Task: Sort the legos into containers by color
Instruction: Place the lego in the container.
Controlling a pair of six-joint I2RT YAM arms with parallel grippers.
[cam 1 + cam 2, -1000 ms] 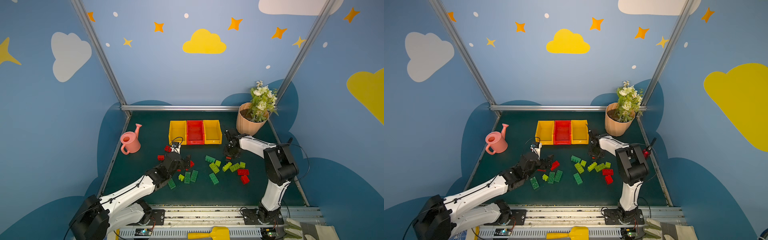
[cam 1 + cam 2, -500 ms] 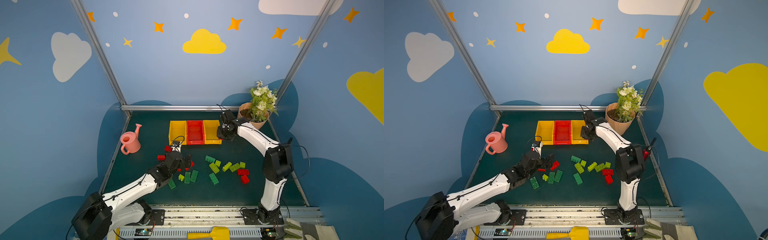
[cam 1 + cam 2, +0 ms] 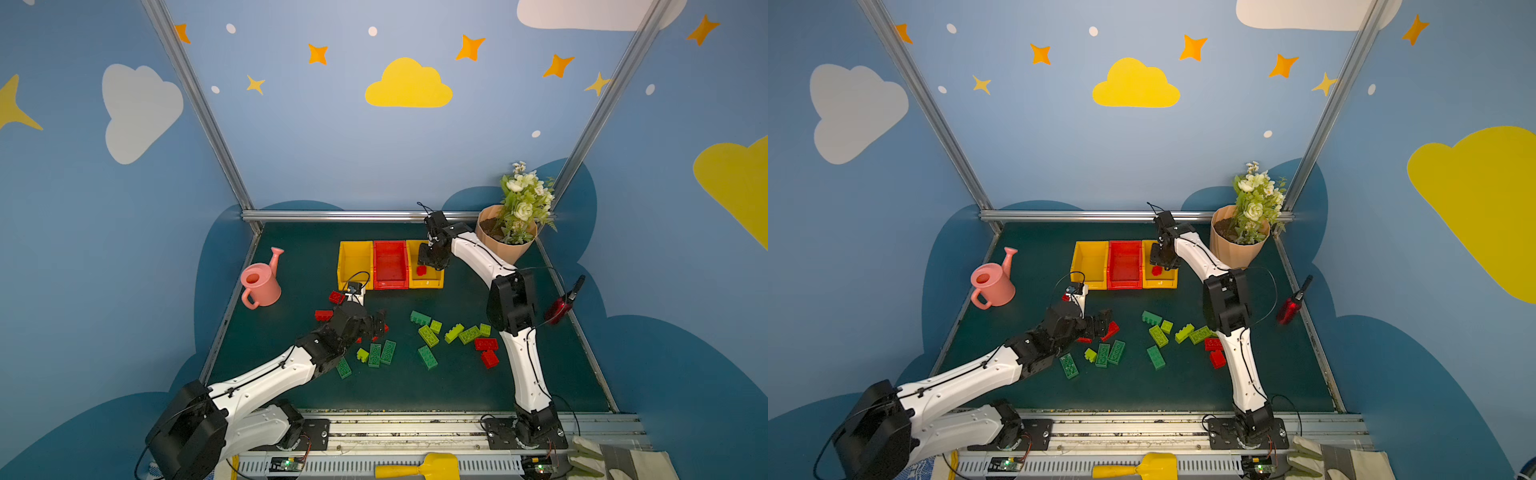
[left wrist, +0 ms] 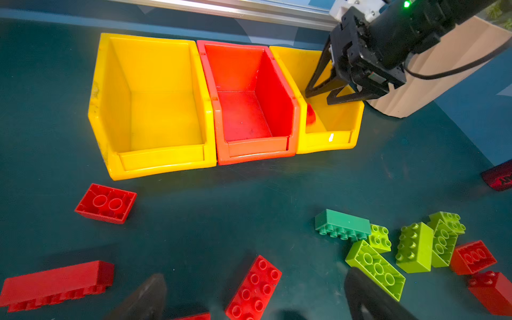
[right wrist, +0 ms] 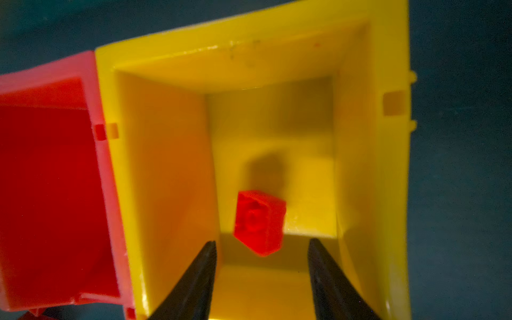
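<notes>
While a peach ribbed flower pot (image 3: 505, 249) stands just right of the right arm (image 3: 478, 254) and a pink plastic watering can (image 3: 259, 284) sits well left, three open plastic bins (image 3: 390, 266) line the far centre, long axes running near to far. Inside the right-hand yellow plastic bin (image 4: 327, 138) a small squarish red plastic brick (image 5: 260, 221) is falling, tilted, below the right tool (image 4: 317, 99), jaws parted, holding nothing. The left tool (image 3: 379, 323) gapes wide, straddling a long red studded brick (image 4: 253, 288) lying diagonally, untouched.
</notes>
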